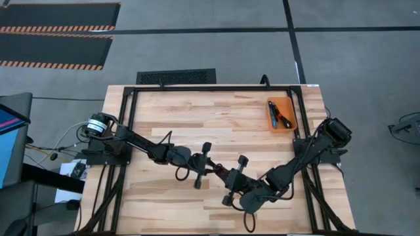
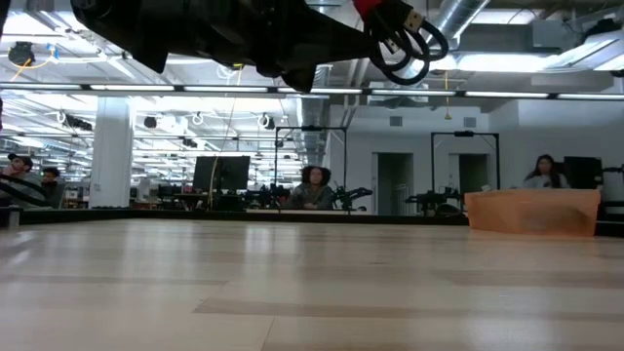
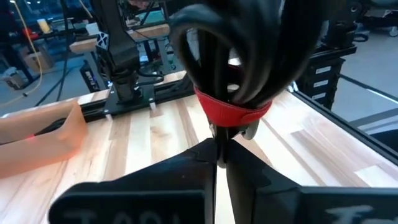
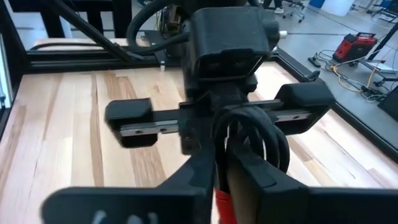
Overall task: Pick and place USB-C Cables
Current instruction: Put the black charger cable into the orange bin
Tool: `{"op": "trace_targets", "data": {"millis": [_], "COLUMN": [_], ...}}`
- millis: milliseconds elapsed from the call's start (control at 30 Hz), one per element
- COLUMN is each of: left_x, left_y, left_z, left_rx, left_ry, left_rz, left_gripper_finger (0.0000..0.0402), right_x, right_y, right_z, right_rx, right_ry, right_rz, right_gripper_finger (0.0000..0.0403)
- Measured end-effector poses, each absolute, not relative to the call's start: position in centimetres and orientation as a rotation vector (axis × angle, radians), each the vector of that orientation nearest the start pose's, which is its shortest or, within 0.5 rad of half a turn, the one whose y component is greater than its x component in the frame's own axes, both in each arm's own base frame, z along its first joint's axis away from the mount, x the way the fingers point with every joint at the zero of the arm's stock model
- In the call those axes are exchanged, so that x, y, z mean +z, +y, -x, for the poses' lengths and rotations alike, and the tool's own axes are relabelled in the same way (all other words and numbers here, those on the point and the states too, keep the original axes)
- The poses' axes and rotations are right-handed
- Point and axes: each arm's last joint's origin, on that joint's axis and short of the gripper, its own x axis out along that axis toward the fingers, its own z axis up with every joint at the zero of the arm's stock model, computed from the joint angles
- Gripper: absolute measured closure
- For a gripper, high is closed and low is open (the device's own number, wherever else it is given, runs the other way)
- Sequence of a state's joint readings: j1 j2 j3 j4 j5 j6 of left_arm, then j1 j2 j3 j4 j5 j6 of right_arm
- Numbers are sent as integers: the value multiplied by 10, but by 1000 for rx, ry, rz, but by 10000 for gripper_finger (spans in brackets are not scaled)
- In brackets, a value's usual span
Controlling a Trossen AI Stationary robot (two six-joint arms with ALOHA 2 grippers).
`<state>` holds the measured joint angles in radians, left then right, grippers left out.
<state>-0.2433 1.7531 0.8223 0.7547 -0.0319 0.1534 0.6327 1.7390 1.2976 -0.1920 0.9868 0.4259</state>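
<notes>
Seen from above, two dark robot arms reach toward each other over the middle of a pale wooden table (image 1: 197,111). The left gripper (image 1: 209,166) and the right gripper (image 1: 226,176) meet there, nose to nose, with a small black cable with a red band (image 1: 218,172) between them.

In the left wrist view, that arm's two dark fingers (image 3: 186,171) are pressed close together around the cable (image 3: 239,68), just below its red band, with the black loops standing up above them. In the right wrist view, the right arm's fingers (image 4: 245,171) are likewise clamped on the same bundle (image 4: 249,140), its loops rising above the fingertips and the red band showing below; the left gripper (image 4: 217,121) faces the camera just behind it. Both grippers therefore grip the one cable at once.

From table height, the bundle (image 2: 405,34) hangs in the air, well above the tabletop (nothing on the wood beneath it).

An orange tray (image 1: 282,115) sits near the table's far right corner, well apart from the grippers. Inside it lie other cables (image 1: 276,115), one teal and one reddish; the rest cannot be told apart.

People sit at desks in the room behind the table.
</notes>
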Motion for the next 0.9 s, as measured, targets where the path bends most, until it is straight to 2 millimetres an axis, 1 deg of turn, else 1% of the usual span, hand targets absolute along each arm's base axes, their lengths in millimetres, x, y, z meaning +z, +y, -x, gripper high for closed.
{"op": "trace_targets", "data": {"millis": [167, 300, 400, 500, 567, 667, 833, 900], "left_x": [185, 184, 183, 182, 182, 182, 181, 181], "left_y": [-74, -64, -60, -60, -60, -61, -61, -60], "left_z": [-350, -351, -352, -352, -352, -352, -351, -351], "left_rx": [-193, -165, -150, -148, -149, -151, -137, -112], "left_ry": [165, 178, 195, 202, 202, 206, 216, 220], "left_rz": [-187, -158, -142, -132, -132, -132, -102, -85], "left_gripper_finger": [400, 400, 401, 401, 401, 401, 401, 401], "right_x": [262, 263, 272, 275, 277, 274, 264, 261], "right_y": [212, 220, 219, 213, 210, 204, 195, 193], "right_z": [-313, -304, -292, -280, -273, -259, -235, -229], "right_rx": [-399, -414, -458, -491, -511, -548, -654, -682], "right_ry": [368, 355, 329, 347, 357, 408, 478, 510], "right_rz": [63, 65, 19, -17, -47, -47, -81, -108], "right_gripper_finger": [304, 263, 234, 214, 206, 203, 214, 220]}}
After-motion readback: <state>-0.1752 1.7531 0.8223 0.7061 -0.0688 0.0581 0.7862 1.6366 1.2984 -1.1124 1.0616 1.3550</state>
